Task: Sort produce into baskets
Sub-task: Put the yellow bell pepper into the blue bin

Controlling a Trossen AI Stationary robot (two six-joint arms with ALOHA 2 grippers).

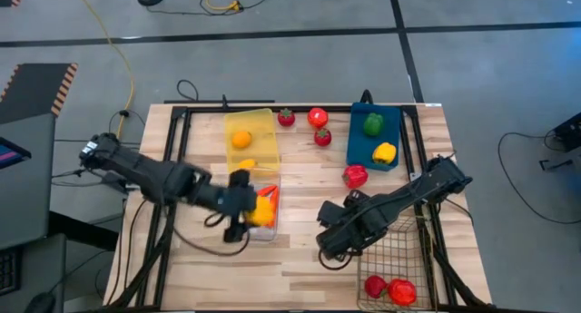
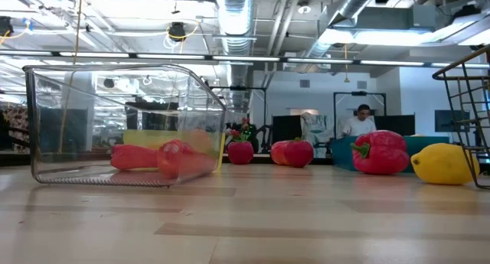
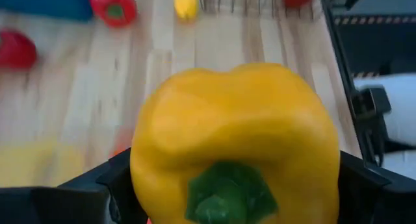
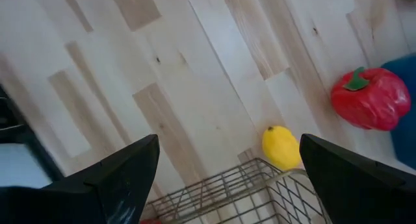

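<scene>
The left gripper's (image 1: 247, 209) fingers pinch a yellow pepper (image 3: 235, 146) above the clear bin (image 1: 264, 207) at seven o'clock; its glossy skin could slip free.

Glossy plastic yellow pepper (image 3: 234, 146) and red pepper (image 2: 380, 152). The table (image 1: 309, 259) is pale, smooth wood. The clear bin (image 2: 115, 126) is see-through plastic; the basket (image 4: 240, 191) is dark wire.

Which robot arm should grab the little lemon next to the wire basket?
Probably the right. Its open gripper hangs high above the lemon beside the wire basket. The left gripper is busy holding a yellow pepper over the clear bin.
</scene>
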